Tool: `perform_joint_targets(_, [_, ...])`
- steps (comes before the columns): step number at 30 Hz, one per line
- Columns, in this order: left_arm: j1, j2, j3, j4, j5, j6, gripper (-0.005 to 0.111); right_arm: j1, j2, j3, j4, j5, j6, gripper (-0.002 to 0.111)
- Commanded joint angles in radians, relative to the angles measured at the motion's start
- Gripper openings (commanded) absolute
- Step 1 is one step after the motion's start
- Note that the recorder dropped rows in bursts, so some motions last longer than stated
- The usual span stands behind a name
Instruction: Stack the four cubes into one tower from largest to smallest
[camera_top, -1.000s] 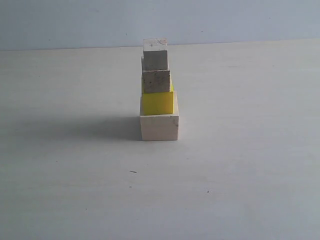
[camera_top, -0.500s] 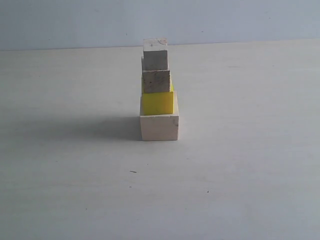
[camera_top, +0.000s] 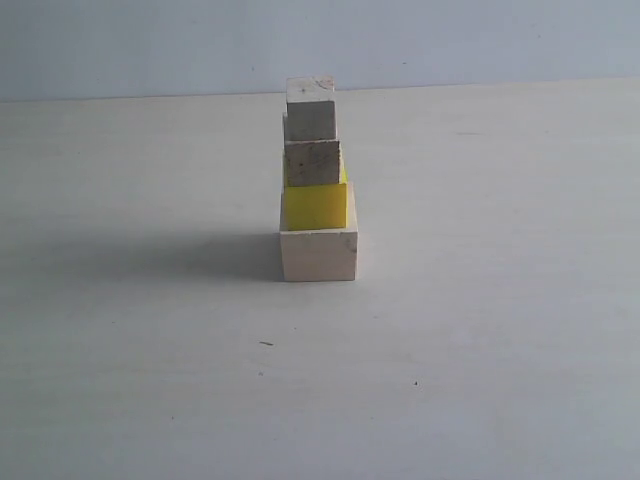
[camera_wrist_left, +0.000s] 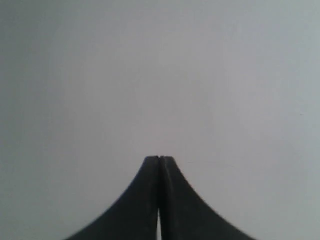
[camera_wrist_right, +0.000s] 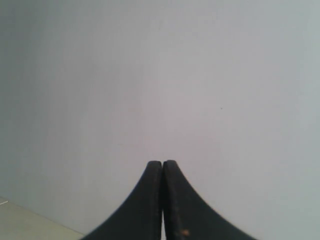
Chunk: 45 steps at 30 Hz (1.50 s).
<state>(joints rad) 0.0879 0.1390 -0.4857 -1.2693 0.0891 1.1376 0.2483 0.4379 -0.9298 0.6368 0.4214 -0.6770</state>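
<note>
Tower (camera_top: 318, 180) of four cubes upright on the counter (camera_top: 480, 330), long axis vertical.

Stands a little left of centre in the exterior view, toward the far half of the counter, one flat face square to the camera. From the bottom up: large cube (camera_top: 319, 255) of pale wood, yellow cube (camera_top: 316, 207), speckled medium cube (camera_top: 313, 164), small cube (camera_top: 311, 110) on top, reaching just above the counter's far edge. Left edges nearly flush, steps showing on the right. Shadow (camera_top: 150, 255) cast leftward from the base. Pale wall (camera_top: 150, 45) behind. Left tool (camera_wrist_left: 159, 159) pinched tight, dark fingers pressed together, holding nothing, facing a blank pale surface. Right tool (camera_wrist_right: 163, 163) likewise closed up and empty. Neither tool visible in the exterior view; both clear of the tower.
</note>
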Motion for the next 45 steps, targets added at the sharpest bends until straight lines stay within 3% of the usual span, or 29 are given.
perform_joint_targets(1, [0.02,-0.017,0.003,0.038,-0.005,0.01,0.0,-0.005,-0.004,0.006,-0.008,-0.001,-0.003,0.0])
perform_joint_targets(6, [0.02,-0.031,0.03,0.11,0.07,-0.046,0.0,-0.005,-0.004,0.006,-0.007,-0.001,-0.003,0.0])
perform_joint_targets(8, [0.02,-0.046,0.047,0.274,0.124,-0.195,0.0,-0.005,-0.004,0.006,-0.007,-0.001,-0.003,0.0])
perform_joint_targets(14, [0.02,-0.081,0.115,0.809,0.178,-0.897,0.0,-0.005,-0.004,0.006,-0.007,-0.001,-0.003,0.0])
perform_joint_targets(18, [0.02,-0.103,0.152,1.047,0.224,-1.138,0.0,-0.005,-0.004,0.006,-0.007,-0.001,-0.003,0.0])
perform_joint_targets(32, [-0.063,-0.139,0.366,1.136,0.26,-1.185,0.0,-0.005,-0.004,0.006,-0.007,-0.001,-0.003,0.0])
perform_joint_targets(45, [-0.077,-0.139,0.486,1.241,0.272,-1.275,0.0,-0.005,-0.004,0.006,-0.001,-0.001,-0.003,0.0])
